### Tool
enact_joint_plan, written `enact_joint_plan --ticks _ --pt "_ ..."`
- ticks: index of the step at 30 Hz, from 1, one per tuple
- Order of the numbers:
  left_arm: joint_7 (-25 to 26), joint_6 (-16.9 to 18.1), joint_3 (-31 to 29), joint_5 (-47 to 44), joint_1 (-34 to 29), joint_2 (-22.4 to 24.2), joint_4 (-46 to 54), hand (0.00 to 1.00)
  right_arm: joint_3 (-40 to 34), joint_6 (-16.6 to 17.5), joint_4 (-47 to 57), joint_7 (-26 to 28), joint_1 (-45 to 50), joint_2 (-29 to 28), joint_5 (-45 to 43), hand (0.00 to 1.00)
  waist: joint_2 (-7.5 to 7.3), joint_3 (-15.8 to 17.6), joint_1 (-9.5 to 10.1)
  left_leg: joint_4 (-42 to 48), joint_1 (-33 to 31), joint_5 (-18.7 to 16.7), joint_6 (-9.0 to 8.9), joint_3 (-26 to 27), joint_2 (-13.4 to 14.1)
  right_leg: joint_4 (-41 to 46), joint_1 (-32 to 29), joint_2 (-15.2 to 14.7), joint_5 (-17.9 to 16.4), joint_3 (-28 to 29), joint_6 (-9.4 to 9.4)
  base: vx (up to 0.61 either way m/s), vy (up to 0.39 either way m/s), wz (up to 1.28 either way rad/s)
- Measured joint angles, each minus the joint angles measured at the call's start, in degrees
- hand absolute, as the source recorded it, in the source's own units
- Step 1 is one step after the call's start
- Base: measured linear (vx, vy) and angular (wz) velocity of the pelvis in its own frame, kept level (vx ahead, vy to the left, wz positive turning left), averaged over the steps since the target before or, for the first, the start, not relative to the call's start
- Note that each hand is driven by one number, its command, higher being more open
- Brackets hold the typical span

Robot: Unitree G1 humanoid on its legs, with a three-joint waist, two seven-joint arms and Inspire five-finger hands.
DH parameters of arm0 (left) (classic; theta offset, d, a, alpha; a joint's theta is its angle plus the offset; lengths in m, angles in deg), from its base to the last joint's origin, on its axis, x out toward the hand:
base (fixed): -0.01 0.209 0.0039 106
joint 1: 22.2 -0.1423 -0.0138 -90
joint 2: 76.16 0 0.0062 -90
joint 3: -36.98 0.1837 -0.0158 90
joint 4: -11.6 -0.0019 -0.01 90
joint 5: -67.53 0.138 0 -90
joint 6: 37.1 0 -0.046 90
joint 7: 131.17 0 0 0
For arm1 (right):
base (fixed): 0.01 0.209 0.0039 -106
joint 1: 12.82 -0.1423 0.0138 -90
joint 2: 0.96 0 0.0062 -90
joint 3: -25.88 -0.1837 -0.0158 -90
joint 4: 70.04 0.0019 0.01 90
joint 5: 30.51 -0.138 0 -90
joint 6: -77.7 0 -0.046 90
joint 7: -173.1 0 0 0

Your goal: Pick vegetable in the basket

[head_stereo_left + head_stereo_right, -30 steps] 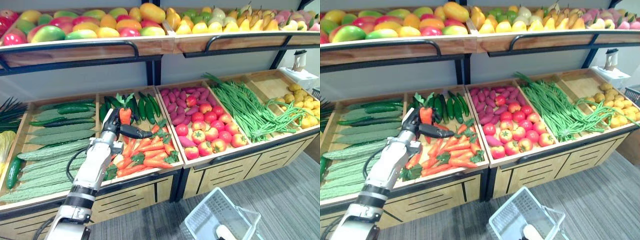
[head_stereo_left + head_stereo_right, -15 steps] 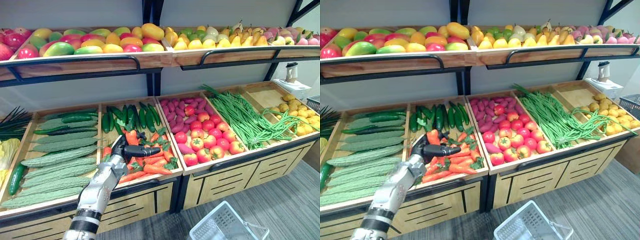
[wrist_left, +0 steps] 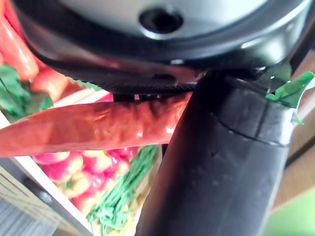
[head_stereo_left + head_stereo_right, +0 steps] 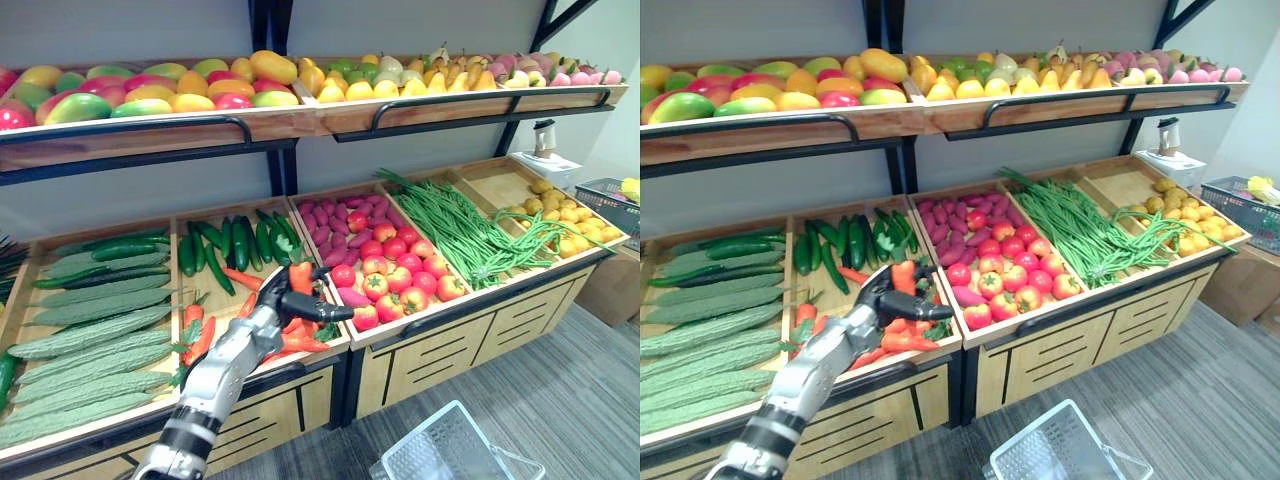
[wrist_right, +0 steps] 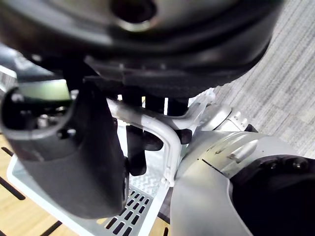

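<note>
My left hand is shut on an orange carrot and holds it upright over the front right corner of the carrot bin. In the left wrist view the carrot lies across the palm, with the thumb pressed against it. A white mesh basket hangs low at the right, in front of the stand. In the right wrist view my right hand has its fingers curled round the white basket handle.
The wooden stand holds bitter gourds and cucumbers at the left, tomatoes and green beans at the right. A shelf of mangoes overhangs the bins. Grey floor lies at the right.
The view has shifted. My left hand has carried the carrot from the back of the carrot bin towards its front right corner. The basket now sits lower in the picture.
</note>
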Motion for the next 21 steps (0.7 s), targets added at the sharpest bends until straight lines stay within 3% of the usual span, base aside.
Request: enact_joint_plan --ticks 3,4,6,7,8,9,11,13,15,16,17,21 --pt "0.1 0.1 1.8 -2.4 5.0 1.6 0.0 0.0 -2.5 -0.4 -0.8 0.0 0.1 -0.4 -0.6 0.0 -0.03 0.1 -2.64 0.5 0.5 0.0 -0.04 0.5 0.3 3.9 -1.8 0.5 -2.1 0.7 -0.22 0.01 -0.068 -0.16" --pt "0.3 0.5 2.1 -2.7 6.4 1.7 0.0 0.0 -2.8 -0.7 -0.9 -0.2 0.2 -1.0 -0.6 0.0 -0.76 0.6 -3.14 3.7 0.8 -1.2 -0.31 0.3 1.3 5.9 -2.6 1.0 -3.3 2.0 -0.64 0.02 -0.116 -0.69" --pt "1.6 1.1 1.9 -2.7 6.8 1.3 0.8 0.0 -1.9 -1.4 0.2 -0.2 0.3 -2.1 -0.9 0.0 -2.18 1.2 -2.63 17.1 -1.6 -5.7 4.8 -6.1 4.9 8.0 -2.9 2.6 -4.3 6.3 -1.53 0.04 -0.185 -1.06" --pt "2.3 1.2 1.4 -2.7 6.9 1.3 1.2 0.0 -0.9 -1.7 1.2 0.0 0.6 -2.2 -1.0 0.0 -2.36 1.2 -2.36 24.1 -4.3 -6.7 6.21 -11.5 6.4 8.8 -3.4 3.6 -4.4 8.4 -1.97 0.05 -0.19 -1.7" --pt "4.6 1.3 0.4 -2.2 6.9 2.1 3.3 0.0 1.0 -1.8 2.7 0.6 0.5 -1.3 -0.2 0.0 -1.82 1.9 -0.37 35.5 -9.0 -8.9 4.57 -23.4 6.5 10.3 -4.6 5.5 -4.2 13.8 -2.67 0.05 -0.107 -2.0" --pt "5.6 1.3 0.5 -1.9 6.9 2.4 4.8 0.0 1.5 -1.9 2.7 0.7 -0.1 -0.4 0.7 0.0 -0.83 2.4 0.42 37.7 -9.7 -12.3 3.26 -27.0 5.3 11.0 -5.3 6.7 -4.0 16.4 -2.95 0.04 0.05 -2.03" --pt "6.1 1.2 0.9 0.3 6.7 3.2 7.7 0.0 4.0 -2.4 3.0 1.1 -1.0 1.5 2.2 0.0 0.62 3.3 0.74 35.7 -10.0 -18.3 3.57 -34.0 1.6 11.1 -5.3 9.4 -3.6 20.4 -3.43 0.01 0.175 -1.35" --pt "6.3 1.2 0.8 0.4 5.8 2.9 10.8 0.0 5.7 -3.3 3.7 1.3 -1.6 1.9 2.4 0.0 0.3 3.6 1.62 31.4 -10.1 -20.5 4.21 -38.6 -2.6 11.2 -5.9 10.2 -3.4 22.1 -3.55 -0.02 0.183 -1.15" --pt "6.3 1.3 0.7 0.4 4.5 0.8 16.2 0.0 7.2 -3.8 5.4 1.7 -2.0 2.0 2.0 0.0 -0.29 3.7 2.91 25.7 -8.2 -22.2 4.3 -41.8 -5.4 11.7 -8.2 10.3 -2.5 24.6 -1.23 -0.02 0.22 -1.05" --pt "6.1 1.4 0.6 0.3 4.5 0.3 16.9 0.0 7.1 -3.8 5.4 1.8 -2.3 1.8 1.9 0.0 -0.52 3.9 2.89 24.5 -7.8 -22.4 3.9 -41.2 -5.8 11.8 -8.9 10.2 -2.2 25.0 -0.41 -0.04 0.283 -0.8" --pt "5.8 1.9 0.5 0.4 3.5 -1.4 17.1 0.0 7.0 -3.5 6.0 1.7 -2.3 0.9 1.9 0.0 -1.58 5.0 3.93 23.4 -6.6 -22.7 3.6 -38.3 -7.4 11.0 -9.0 8.8 -0.9 27.3 1.63 -0.07 0.261 -0.55" --pt "5.8 2.6 0.5 1.5 2.4 -2.7 17.0 0.0 6.8 -2.6 6.4 1.8 -1.3 0.0 2.3 0.0 -2.2 5.3 4.41 23.5 -5.7 -23.5 5.03 -36.0 -8.7 5.6 -6.9 5.3 0.8 26.4 1.96 -0.09 0.187 -0.26"
